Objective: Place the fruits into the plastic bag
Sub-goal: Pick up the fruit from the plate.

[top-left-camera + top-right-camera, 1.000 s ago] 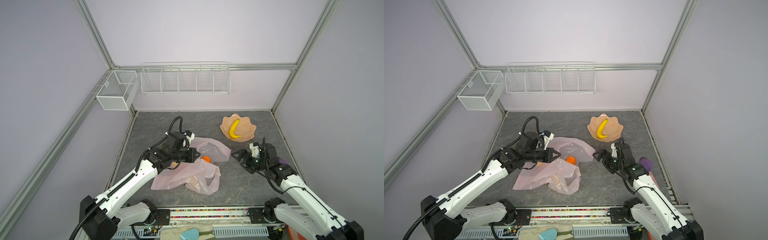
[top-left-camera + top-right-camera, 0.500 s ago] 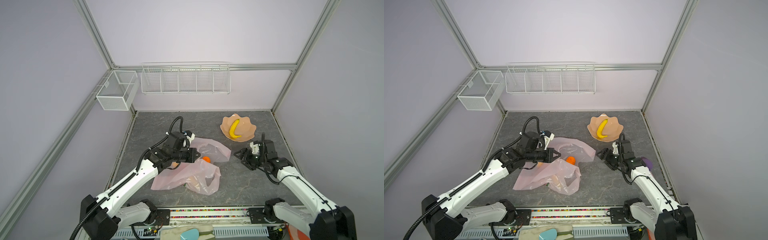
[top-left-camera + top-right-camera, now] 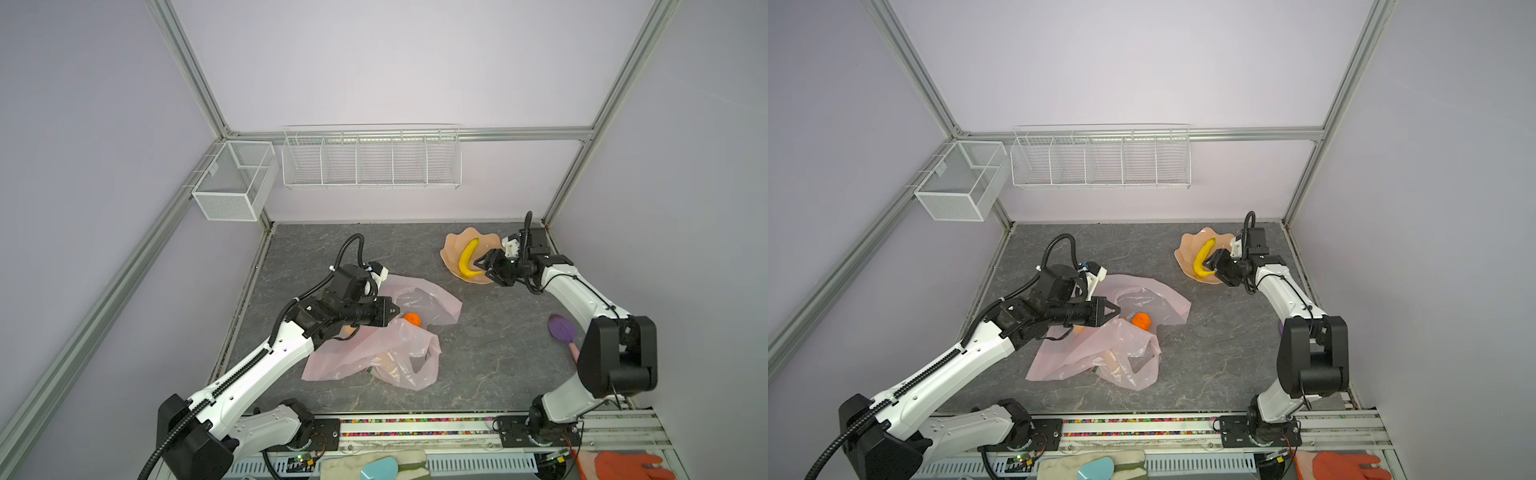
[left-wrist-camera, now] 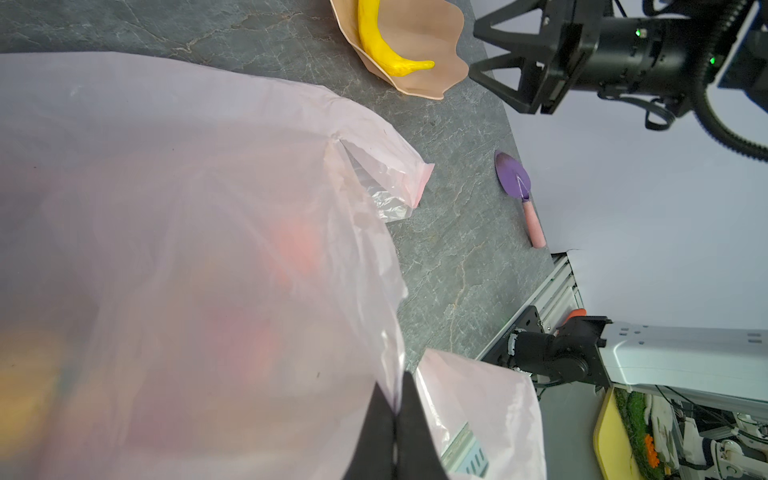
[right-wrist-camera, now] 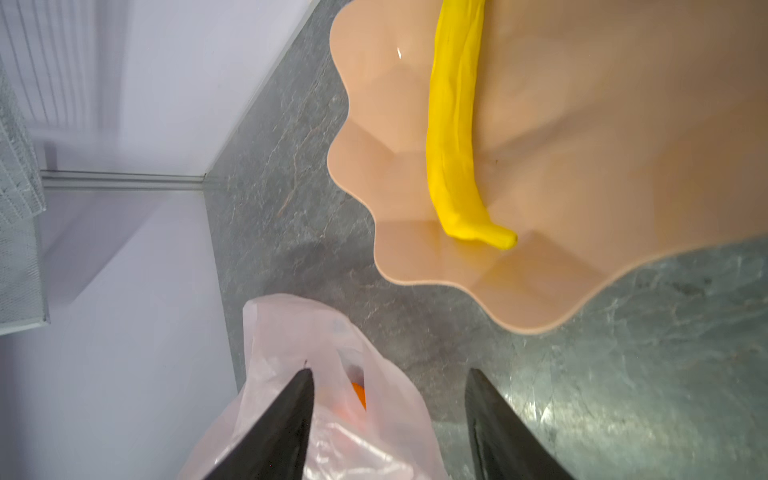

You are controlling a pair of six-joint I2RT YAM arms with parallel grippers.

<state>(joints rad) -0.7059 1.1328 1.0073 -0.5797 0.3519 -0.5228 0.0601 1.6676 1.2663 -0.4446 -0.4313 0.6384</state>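
"On the grey bench, where is the plastic bag?"

"It lies in the middle, pink and crinkly. The left tool is pinched tight on its top layer and holds that layer up."

"How can you tell?"

"The left wrist view shows two black fingertips pressed together with thin film between them."

"Is any fruit there?"

"An orange tangerine sits just in front of that tool, with pink film on both sides. Blurry red and yellow shapes show through the film, but I cannot tell which fruits they are."

"And the right tool?"

"It hangs by the peach bowl at the back right of the bench. Its jaws stand apart and nothing is between them."

"What is in the bowl?"

"One yellow banana, lying inside. The tips are near it, but the right wrist view shows them clear of it."

"Anything else?"

"A little purple shovel with a pink handle lies on the bench beside the right arm, well apart from the bag."
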